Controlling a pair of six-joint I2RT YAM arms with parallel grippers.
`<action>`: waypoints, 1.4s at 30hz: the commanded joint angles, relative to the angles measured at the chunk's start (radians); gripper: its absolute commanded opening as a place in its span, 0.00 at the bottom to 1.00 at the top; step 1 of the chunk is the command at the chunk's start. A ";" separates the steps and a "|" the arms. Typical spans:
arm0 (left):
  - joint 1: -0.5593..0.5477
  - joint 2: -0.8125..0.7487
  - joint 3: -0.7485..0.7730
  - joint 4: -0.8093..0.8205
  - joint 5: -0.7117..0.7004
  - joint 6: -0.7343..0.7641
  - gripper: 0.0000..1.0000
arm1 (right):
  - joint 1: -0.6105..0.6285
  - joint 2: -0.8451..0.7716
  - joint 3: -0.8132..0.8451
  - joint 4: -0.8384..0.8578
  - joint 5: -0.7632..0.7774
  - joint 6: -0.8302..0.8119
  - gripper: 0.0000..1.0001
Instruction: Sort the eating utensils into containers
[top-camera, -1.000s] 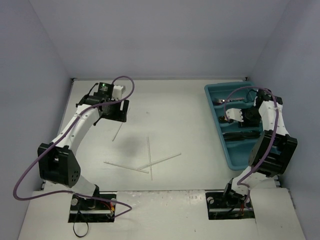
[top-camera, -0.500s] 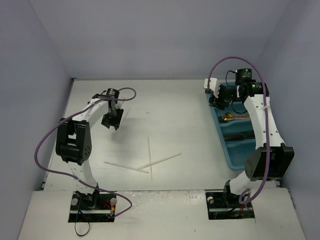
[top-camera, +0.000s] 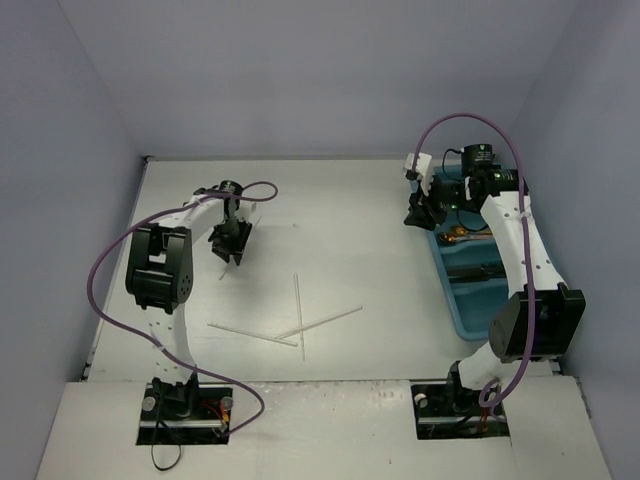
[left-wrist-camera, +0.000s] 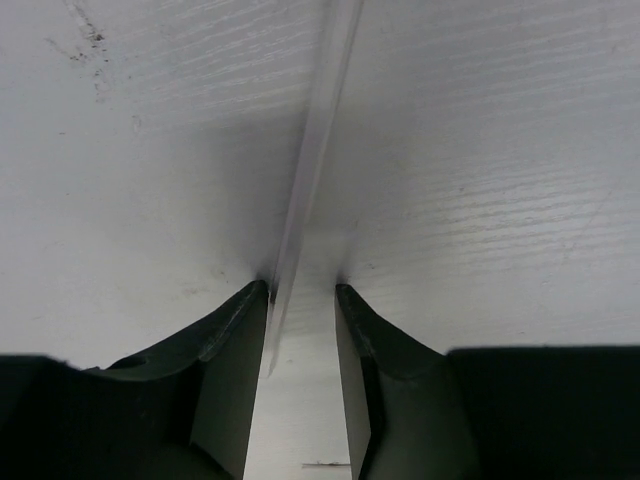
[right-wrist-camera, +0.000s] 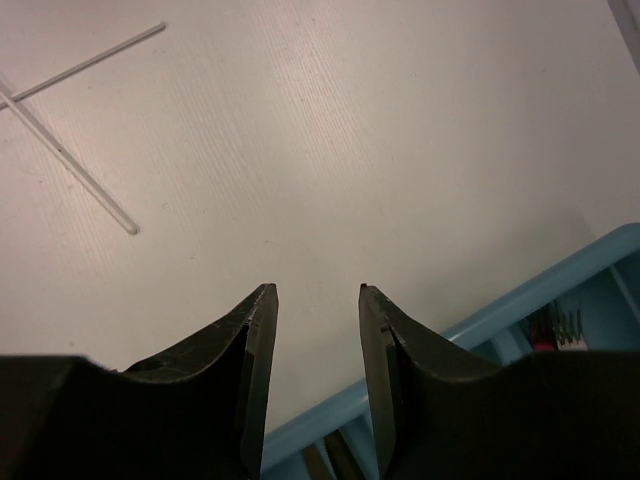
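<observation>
Just between the left gripper (left-wrist-camera: 300, 292) jaws, one thin white stick (left-wrist-camera: 309, 170).

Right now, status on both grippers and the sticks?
Left gripper open, straddling a white stick, not clamped. Right gripper open, empty, beside the tray. Three more sticks loose on the table; nothing blocking.

1. Robot lab test box, not a home.
2. Plain grey walls (top-camera: 300, 80) behind & beside left claw (left-wrist-camera: 300, 292) & right claw (right-wrist-camera: 315, 290).
3. White table (top-camera: 350, 210) under both; purple wires (top-camera: 97, 285) on arms (top-camera: 527, 245).
</observation>
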 joint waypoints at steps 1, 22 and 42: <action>0.005 0.005 0.031 0.001 0.033 -0.008 0.25 | 0.001 -0.038 0.003 0.027 -0.041 0.024 0.35; -0.002 -0.495 -0.128 0.427 0.599 -0.385 0.00 | 0.198 0.055 -0.006 0.933 -0.101 1.306 0.31; -0.196 -0.703 -0.230 0.710 0.781 -0.531 0.00 | 0.454 0.206 0.128 1.257 -0.110 1.601 0.39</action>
